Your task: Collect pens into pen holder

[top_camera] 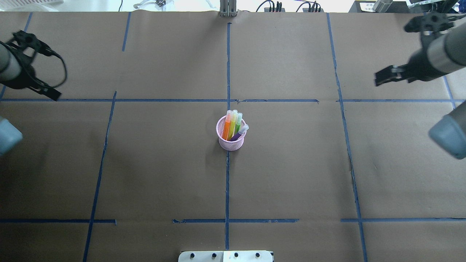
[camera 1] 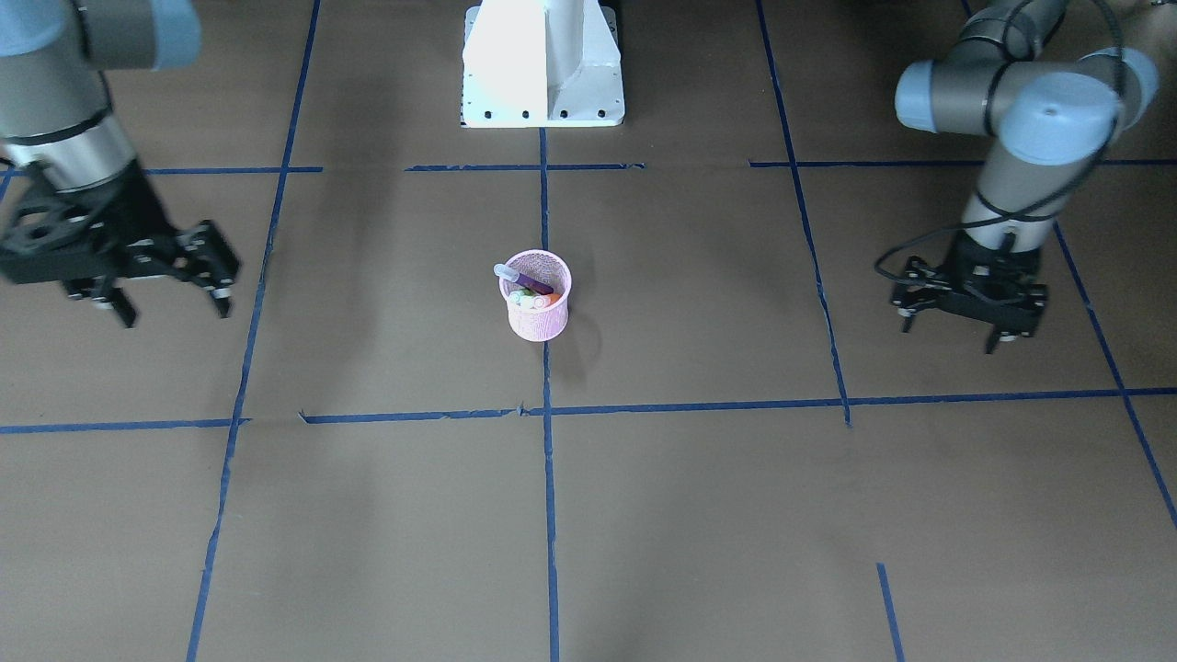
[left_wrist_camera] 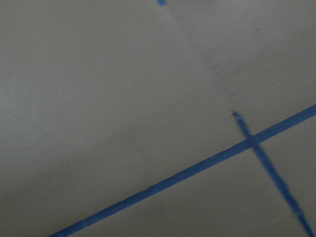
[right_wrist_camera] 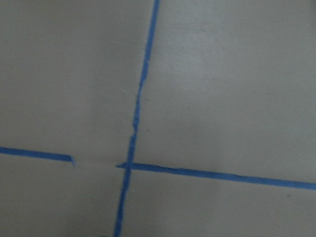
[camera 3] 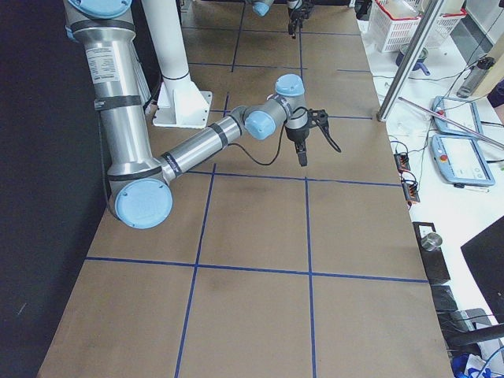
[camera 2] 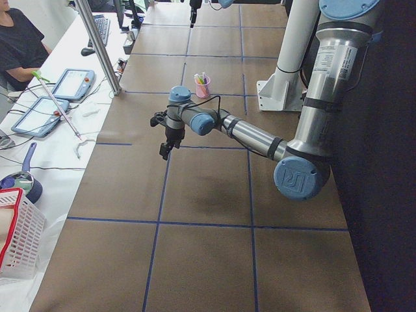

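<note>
The pink mesh pen holder (camera 1: 539,313) stands upright at the middle of the table, on a blue tape line; it also shows in the overhead view (top_camera: 230,143) and small in the left side view (camera 2: 203,88). The orange pen (top_camera: 227,128), the green pen (top_camera: 237,124) and the purple pen (top_camera: 238,135) stand inside it, pale caps up, with a yellow-green one between orange and green. My left gripper (camera 1: 950,333) is open and empty, far to the holder's side. My right gripper (camera 1: 174,313) is open and empty, far to the other side.
The robot's white base (camera 1: 542,64) stands behind the holder. Blue tape lines (camera 1: 548,478) cross the brown table cover. Both wrist views show only cover and tape. A side bench carries tablets (camera 2: 71,84) and a white basket (camera 2: 16,240).
</note>
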Controlling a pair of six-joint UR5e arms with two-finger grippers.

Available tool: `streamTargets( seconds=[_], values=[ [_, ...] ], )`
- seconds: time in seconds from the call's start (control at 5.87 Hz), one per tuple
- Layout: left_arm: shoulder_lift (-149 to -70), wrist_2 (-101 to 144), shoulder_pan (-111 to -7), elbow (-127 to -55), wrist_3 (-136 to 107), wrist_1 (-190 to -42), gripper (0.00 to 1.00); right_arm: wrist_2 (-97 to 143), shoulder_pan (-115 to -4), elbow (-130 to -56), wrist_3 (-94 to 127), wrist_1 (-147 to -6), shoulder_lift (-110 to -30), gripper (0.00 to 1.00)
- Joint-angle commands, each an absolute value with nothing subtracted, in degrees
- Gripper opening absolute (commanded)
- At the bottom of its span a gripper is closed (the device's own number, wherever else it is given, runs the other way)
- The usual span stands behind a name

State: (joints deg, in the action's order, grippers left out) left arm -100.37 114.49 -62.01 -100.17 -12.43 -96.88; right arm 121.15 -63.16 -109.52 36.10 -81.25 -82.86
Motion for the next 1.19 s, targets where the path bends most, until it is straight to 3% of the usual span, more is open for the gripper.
streamTargets(
  seconds=[0.0, 0.34, 1.02],
  values=[
    [-99.8, 131.3, -76.0, -98.2, 3.8, -87.3, 0.99, 131.8, -76.2, -105.1, 15.6, -85.7, -89.5, 1.0],
    [-90.0, 134.0, -80.5, -97.1, 9.2, -86.4, 1.0, 132.2, -83.2, -101.2, -3.7, -97.5, -90.2, 1.0],
    [-91.1, 137.3, -87.7, -97.6, 6.9, -80.1, 1.0, 131.8, -85.1, -94.9, -11.2, -97.1, -93.3, 1.0]
  ],
)
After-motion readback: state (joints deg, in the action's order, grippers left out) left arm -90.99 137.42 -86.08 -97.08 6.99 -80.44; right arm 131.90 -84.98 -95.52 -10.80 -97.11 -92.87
